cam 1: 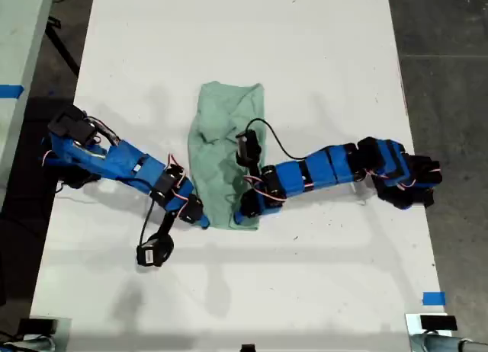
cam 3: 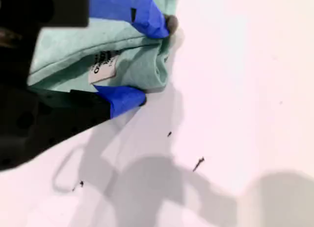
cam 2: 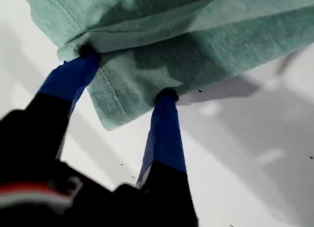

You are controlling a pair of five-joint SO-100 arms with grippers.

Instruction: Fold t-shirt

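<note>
The pale mint-green t-shirt (cam 1: 225,139) lies folded into a narrow strip in the middle of the white table (cam 1: 305,47). My first gripper (cam 1: 200,219) reaches in from the exterior view's left and is open at the strip's near corner. In the first wrist view its blue fingers (cam 2: 164,133) stand apart over the hemmed cloth (cam 2: 196,35), which lies on the table. My second gripper (cam 1: 245,213) comes from the exterior view's right, open at the other near corner. In the second wrist view the bunched cloth (cam 3: 132,65) and its white label (cam 3: 103,67) sit between the jaws of my second gripper (cam 3: 149,60).
Dark floor borders the table on both sides in the exterior view. A piece of blue tape (cam 1: 433,298) marks the table's near corner at that view's right. Another blue tape (cam 1: 9,91) sits on a separate surface at its left edge. Bare table lies beyond the shirt's far end.
</note>
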